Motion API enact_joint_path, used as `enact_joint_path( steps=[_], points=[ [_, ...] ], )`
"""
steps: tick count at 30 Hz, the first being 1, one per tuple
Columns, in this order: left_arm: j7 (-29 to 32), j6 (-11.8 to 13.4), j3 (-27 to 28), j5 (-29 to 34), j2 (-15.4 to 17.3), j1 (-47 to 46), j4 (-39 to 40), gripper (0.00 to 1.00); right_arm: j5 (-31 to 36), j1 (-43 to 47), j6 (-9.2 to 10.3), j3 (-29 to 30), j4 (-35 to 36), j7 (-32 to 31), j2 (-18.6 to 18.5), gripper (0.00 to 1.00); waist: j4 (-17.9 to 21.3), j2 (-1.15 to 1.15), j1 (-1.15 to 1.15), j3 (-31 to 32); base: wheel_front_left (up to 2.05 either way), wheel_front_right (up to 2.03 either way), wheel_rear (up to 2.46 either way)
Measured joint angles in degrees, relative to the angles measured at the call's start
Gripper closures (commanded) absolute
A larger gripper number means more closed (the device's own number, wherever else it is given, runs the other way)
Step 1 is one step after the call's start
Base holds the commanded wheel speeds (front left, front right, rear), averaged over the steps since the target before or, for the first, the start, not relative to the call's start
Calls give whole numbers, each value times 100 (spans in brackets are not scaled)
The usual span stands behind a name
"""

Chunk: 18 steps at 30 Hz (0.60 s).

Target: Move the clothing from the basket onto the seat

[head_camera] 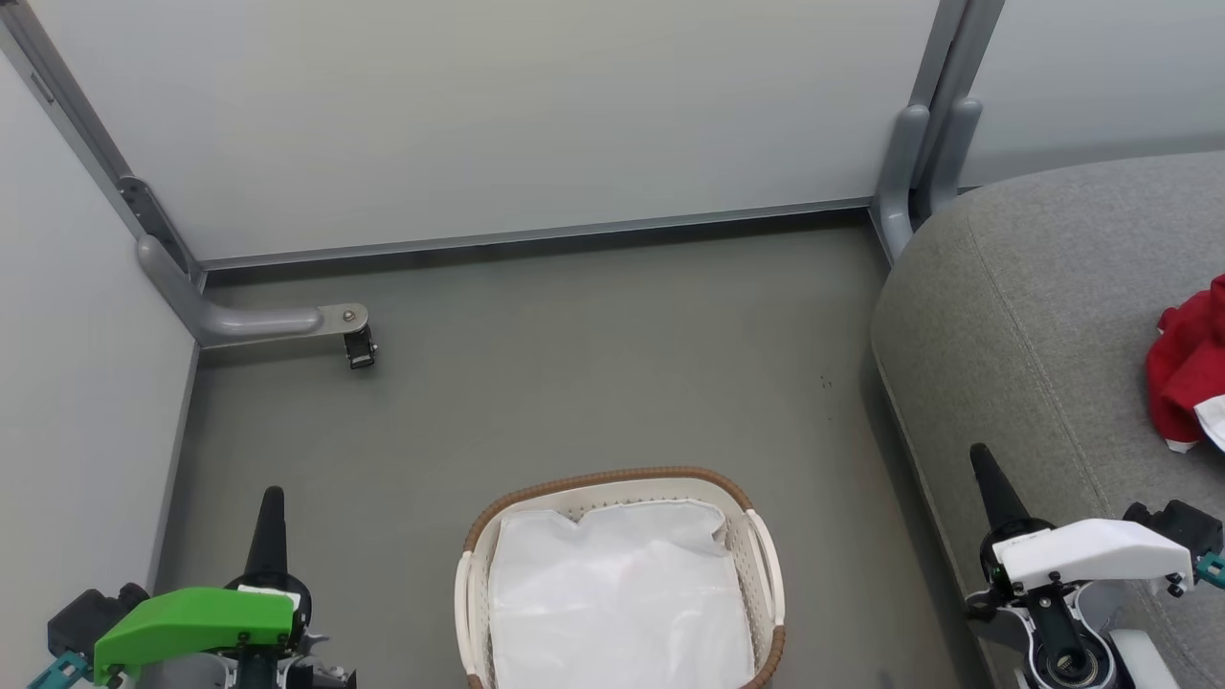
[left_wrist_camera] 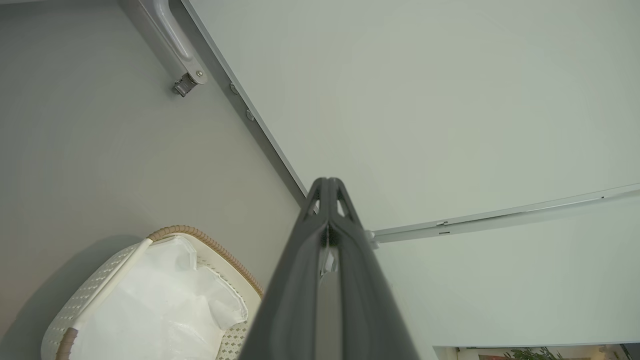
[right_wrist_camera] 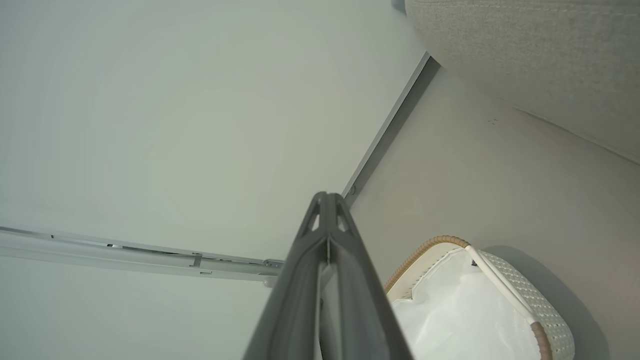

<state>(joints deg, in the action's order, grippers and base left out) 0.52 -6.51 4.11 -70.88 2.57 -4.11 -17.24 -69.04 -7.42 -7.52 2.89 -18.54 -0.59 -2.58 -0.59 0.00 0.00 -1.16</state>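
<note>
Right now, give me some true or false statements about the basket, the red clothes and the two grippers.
Red clothing lies on the seat. True.
A white liner lies in the basket. True.
The basket stands on the seat. False: it stands on the floor.
The left gripper and right gripper both have their jaws shut. True.
The right gripper holds the clothing. False: it holds nothing, away from the clothing.
</note>
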Motion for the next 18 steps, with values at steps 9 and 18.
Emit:
enact_joint_path(
  steps=[9,18],
  points=[
    [126,-10,56,-426,1,-9,49,100,-476,10,0,68,92,-118,-2,100,10,0,0,17,0,0,0],
    [244,-30,105,-834,3,-47,113,100,-922,45,1,146,175,-242,-4,100,21,0,0,34,0,0,0]
  ],
)
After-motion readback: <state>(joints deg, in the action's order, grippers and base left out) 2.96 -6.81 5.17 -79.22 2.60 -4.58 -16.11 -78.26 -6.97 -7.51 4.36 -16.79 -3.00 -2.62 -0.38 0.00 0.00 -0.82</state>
